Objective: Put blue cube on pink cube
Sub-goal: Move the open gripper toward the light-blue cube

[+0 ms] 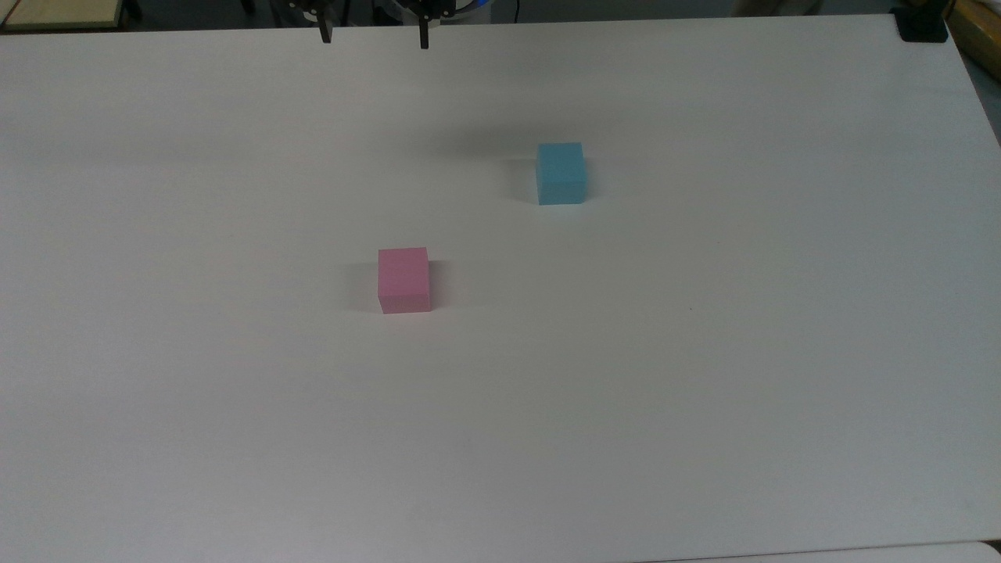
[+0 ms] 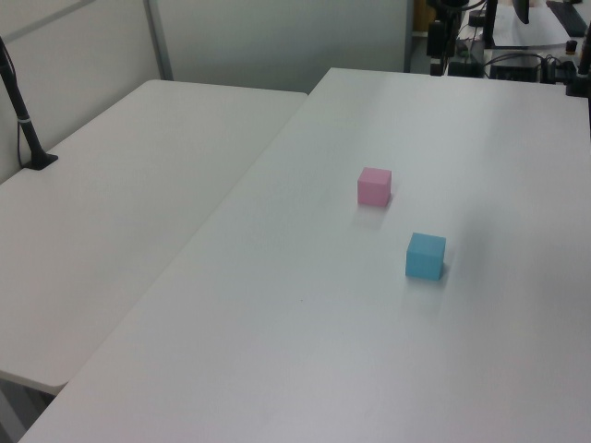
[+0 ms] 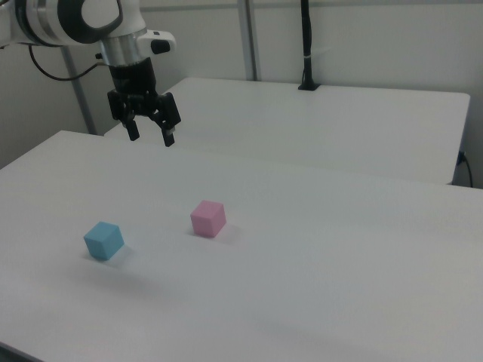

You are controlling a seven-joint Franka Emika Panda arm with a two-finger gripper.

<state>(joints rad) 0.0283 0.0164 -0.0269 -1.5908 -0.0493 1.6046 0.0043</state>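
The blue cube rests on the white table, apart from the pink cube, which lies nearer the top view's lower left. My gripper hangs open high above the table, with nothing between its fingers. In the top view it sits at the upper edge, well above both cubes. In the right view it hovers up and to the right of the blue cube.
A second white table adjoins this one. A black post stands on it. A black clamp sits at the top view's upper right corner. Equipment and cables crowd the left view's upper right.
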